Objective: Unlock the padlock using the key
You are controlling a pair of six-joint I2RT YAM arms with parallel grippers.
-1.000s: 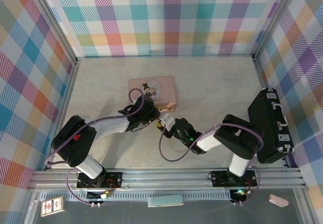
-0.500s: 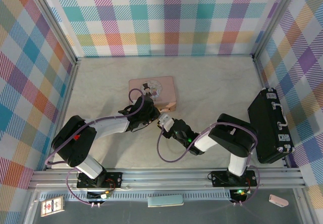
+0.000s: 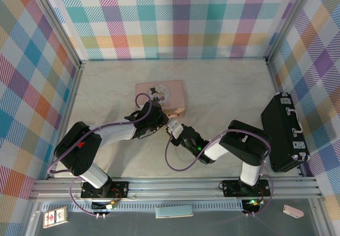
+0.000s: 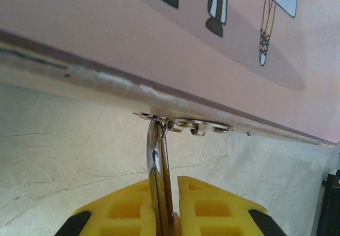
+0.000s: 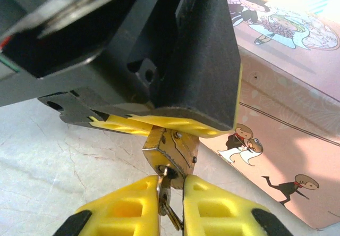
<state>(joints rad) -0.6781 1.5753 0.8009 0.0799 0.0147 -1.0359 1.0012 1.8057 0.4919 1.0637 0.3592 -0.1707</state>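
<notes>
Turning step, at the near edge of the pink rectangular cartoon tin [image 3: 159, 93].
The left gripper [image 4: 170, 207] clamps the small brass padlock [image 5: 171, 153]; the right gripper [image 5: 171, 196] is closing on the thin silver key [image 5: 162, 185], seated. Twist along its shaft, no sideways pull.

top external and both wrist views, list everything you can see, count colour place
pink tin: one, pink with cartoon figures, table centre
padlock: one, brass, by the tin's near edge, in the left gripper
key: one, silver-grey, tip at the padlock's keyhole
black case: one, black, table's right edge
table: one, pale beige
plaid walls: three, multicolour, around the table
flat bar: one, pale teal, bottom centre
small card: one, red and white, bottom left
small pink object: one, bottom right
left gripper: one, yellow fingers, shut on padlock
right gripper: one, yellow fingers, closing on key
</notes>
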